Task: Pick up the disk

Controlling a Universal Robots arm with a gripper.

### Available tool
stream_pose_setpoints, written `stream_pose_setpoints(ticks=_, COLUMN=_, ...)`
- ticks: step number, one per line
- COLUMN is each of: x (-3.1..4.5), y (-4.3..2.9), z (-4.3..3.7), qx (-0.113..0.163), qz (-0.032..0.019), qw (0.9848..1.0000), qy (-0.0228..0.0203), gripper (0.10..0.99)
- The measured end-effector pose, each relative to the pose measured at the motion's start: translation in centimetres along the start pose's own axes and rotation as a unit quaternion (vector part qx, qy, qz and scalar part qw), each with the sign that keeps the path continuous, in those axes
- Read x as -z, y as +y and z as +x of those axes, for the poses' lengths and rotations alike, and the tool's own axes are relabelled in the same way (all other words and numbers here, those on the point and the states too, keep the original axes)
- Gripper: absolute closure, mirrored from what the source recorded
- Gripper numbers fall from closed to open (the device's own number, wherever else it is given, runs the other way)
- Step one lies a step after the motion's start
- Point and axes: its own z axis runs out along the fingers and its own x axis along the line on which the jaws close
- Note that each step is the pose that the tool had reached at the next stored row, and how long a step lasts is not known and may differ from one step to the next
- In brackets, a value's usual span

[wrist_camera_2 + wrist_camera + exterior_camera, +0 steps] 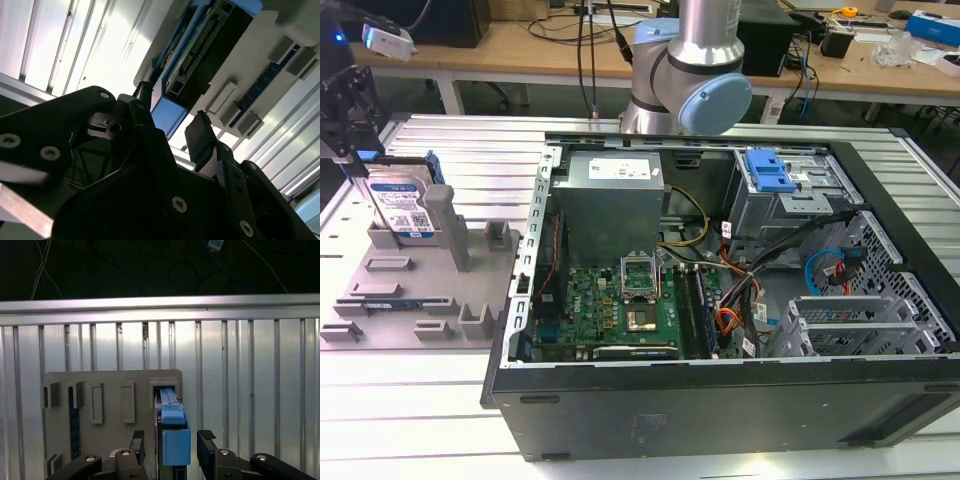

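Your gripper (171,439) hangs open, the disk (172,415) between its fingers; closing off-centre could jam it against the fixture (110,385) beneath.

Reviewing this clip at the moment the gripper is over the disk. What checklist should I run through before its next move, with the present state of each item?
1. Disk stands upright in the grey fixture: ok.
2. Gripper is open: ok, the fingers are apart in both wrist views.
3. Fingers straddle the disk: ok, one finger sits on each side of its blue edge in the first wrist view.
4. Disk is gripped: not ok, a gap shows on each side.
5. Fixture's tall post beside the disk is clear of the fingers: cannot tell.
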Motion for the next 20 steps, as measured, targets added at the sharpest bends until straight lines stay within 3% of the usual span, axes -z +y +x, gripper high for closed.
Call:
stream_pose_setpoints(ticks=9, x=-1.14, y=0.01, z=-0.02, qx=0.0, qz=0.0, qw=1.0, qy=0.0, gripper=0.545)
stream_pose_setpoints(ticks=18, x=-1.62, y=0.02, z=-0.03, qx=0.0, qz=-0.0001, qw=1.0, qy=0.0, gripper=0.545)
stream_pose_setpoints(ticks=20, x=-1.64, y=0.02, z=-0.03, qx=0.0, qz=0.0, qw=1.0, qy=0.0, gripper=0.624)
